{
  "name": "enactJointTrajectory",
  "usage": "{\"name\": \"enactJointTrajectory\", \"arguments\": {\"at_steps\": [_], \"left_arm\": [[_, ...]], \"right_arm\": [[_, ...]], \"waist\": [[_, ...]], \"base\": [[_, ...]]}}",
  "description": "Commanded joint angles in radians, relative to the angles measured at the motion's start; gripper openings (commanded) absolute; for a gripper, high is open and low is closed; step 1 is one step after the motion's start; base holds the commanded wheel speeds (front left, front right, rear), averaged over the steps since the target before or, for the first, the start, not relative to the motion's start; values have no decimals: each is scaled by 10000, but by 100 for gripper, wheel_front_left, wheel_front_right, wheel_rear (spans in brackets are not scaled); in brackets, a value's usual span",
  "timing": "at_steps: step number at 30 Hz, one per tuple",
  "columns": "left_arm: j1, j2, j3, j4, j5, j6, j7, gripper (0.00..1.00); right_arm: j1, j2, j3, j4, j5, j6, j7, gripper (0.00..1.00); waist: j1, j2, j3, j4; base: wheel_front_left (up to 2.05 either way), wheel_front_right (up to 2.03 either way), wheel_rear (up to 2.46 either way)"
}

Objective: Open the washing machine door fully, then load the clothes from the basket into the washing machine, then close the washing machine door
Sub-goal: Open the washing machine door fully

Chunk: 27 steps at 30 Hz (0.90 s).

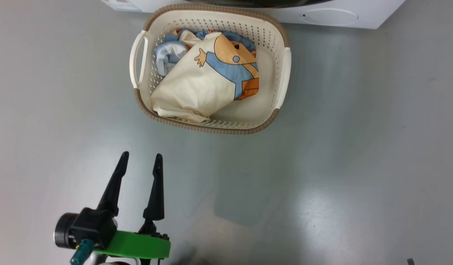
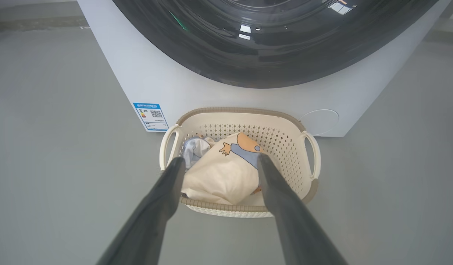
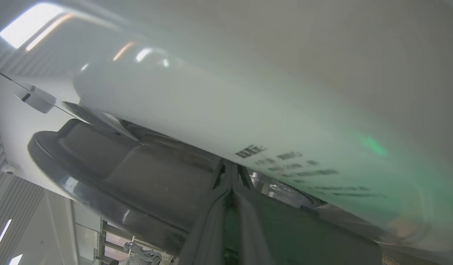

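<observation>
Left claw [image 1: 141, 154] hovering over grey floor [image 1: 322, 191], fingers spreading wide, gripping nothing, well short of basket [image 1: 284, 73]. Basket sitting on floor, far rim just beside washing machine [image 1: 377, 14], below washing machine door [image 2: 270, 55]. Cream cartoon-print garment [image 1: 197, 84] lying on top inside, light blue garment [image 1: 167, 55] bunching beneath at left. Open floor lying around basket's other sides. Right claw [image 3: 232, 180] pinching fully closed, empty, tips pointing at door's dark rim; contact unclear.

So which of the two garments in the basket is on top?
The cream garment with the cartoon print; the light blue one peeks out beneath it.
</observation>
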Motion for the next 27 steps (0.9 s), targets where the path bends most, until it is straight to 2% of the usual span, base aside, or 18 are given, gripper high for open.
{"name": "enactJointTrajectory", "arguments": {"at_steps": [1,13,27], "left_arm": [[275,169,322,-291,52,77,-63,100],[-50,169,622,-156,89,110,-63,100],[-371,169,927,197,24,28,-63,100]], "right_arm": [[-187,41,143,-238,-166,16,20,0],[-222,358,980,-67,-146,16,382,0],[332,785,2069,-178,-155,16,757,0]], "waist": [[0,0,217,5],[0,0,-12,-230],[0,0,-577,-858]], "base": [[0,0,0],[0,0,0],[0,0,0]]}}
